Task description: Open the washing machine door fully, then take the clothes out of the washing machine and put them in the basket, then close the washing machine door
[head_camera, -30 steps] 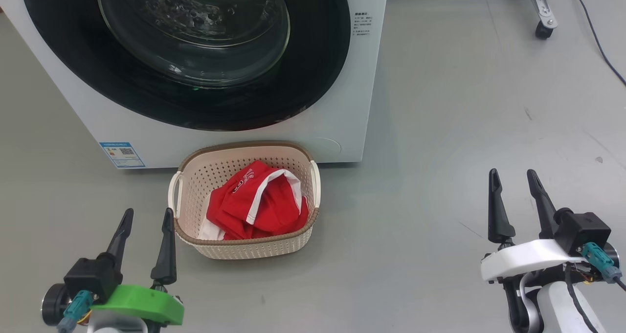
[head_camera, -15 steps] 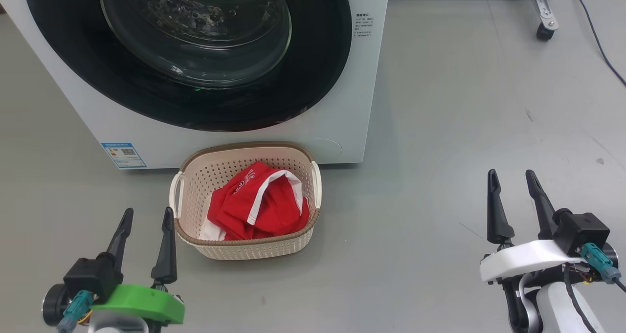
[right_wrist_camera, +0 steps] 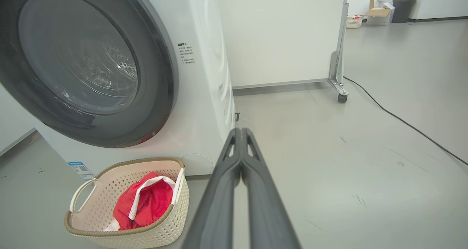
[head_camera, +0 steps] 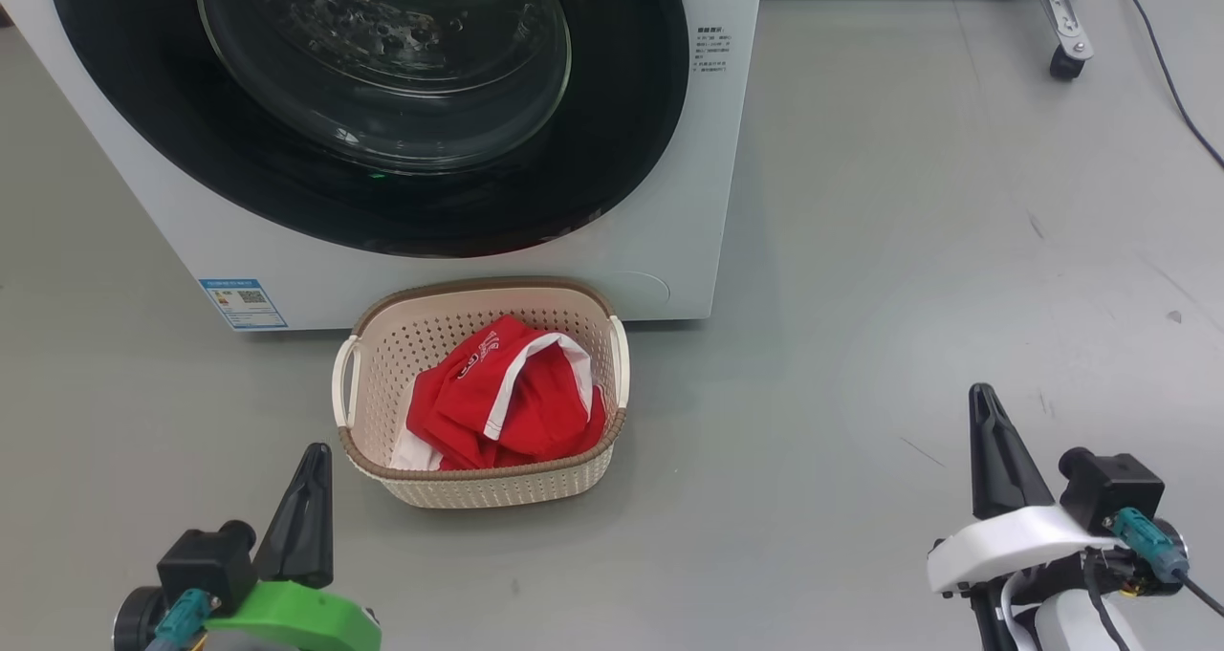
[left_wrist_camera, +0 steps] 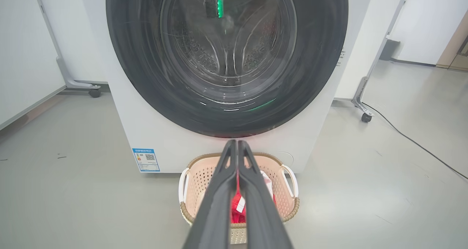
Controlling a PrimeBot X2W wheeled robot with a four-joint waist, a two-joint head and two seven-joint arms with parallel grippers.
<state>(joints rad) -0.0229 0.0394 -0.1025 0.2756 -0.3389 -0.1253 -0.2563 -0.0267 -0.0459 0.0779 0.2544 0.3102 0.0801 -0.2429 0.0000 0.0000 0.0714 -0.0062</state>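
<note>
Grey bare floor (head_camera: 861, 249); caster leg (head_camera: 1061, 54) and cable (head_camera: 1167, 68) at 1 o'clock. Washer (head_camera: 727, 202) door (head_camera: 622, 154) is closed. Red clothes (head_camera: 516, 402) sit in the basket (head_camera: 478, 484) at 8, just in front of the washer. Left claw (head_camera: 316, 455) at 7 and right claw (head_camera: 982, 398) at 5 are both clenched, empty. All steps look done; next, probably park the arms clear.

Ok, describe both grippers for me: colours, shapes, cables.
Left gripper: two long, dark, tapering fingers on a green bracket, with a black block and teal plug. Right gripper: the same fingers on a white bracket, teal plug, thin black cable.
</note>
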